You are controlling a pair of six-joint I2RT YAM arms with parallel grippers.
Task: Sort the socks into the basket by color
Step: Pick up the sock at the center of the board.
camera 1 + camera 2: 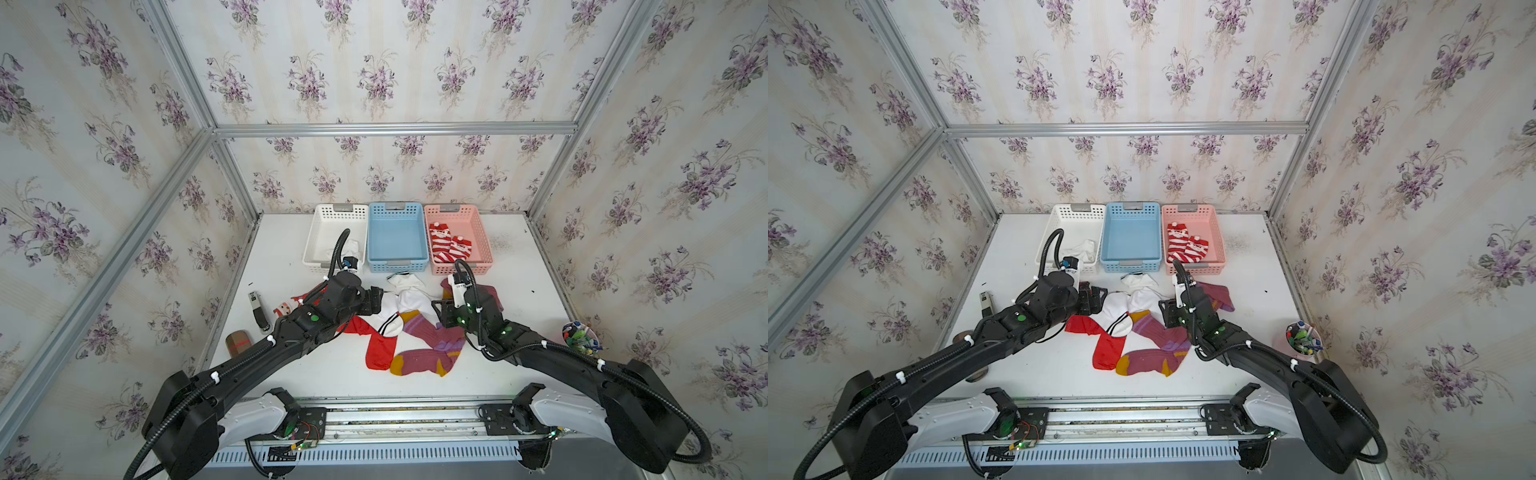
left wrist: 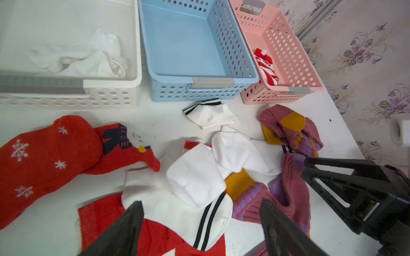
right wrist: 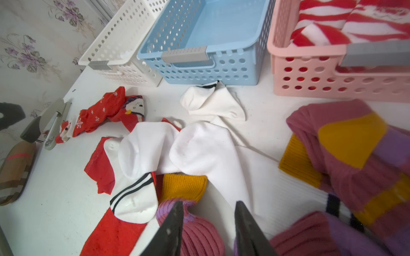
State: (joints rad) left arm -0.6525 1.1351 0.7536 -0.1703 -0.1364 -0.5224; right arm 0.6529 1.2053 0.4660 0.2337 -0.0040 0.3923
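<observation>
Loose socks lie in a heap mid-table: white socks with black stripes [image 1: 390, 320], maroon socks with mustard toes [image 1: 428, 359] and a plain red sock [image 1: 380, 349]. My left gripper [image 2: 199, 202] hovers open just above a striped white sock [image 2: 199, 177], with nothing between its fingers. My right gripper [image 3: 208, 204] has its jaws partly closed above a maroon sock [image 3: 199, 232], with nothing between them yet. Striped Santa socks [image 1: 444, 245] lie in the pink basket [image 1: 484, 245] and a white sock [image 1: 351, 247] in the white basket [image 1: 316, 249]. The blue basket [image 1: 397, 266] holds nothing.
A red snowflake sock [image 2: 44, 159] lies under my left arm. A stapler [image 1: 259, 311] and a brown object [image 1: 237, 343] sit by the table's left edge. A cup of pens [image 1: 579, 334] stands at the right edge. The baskets line the back wall.
</observation>
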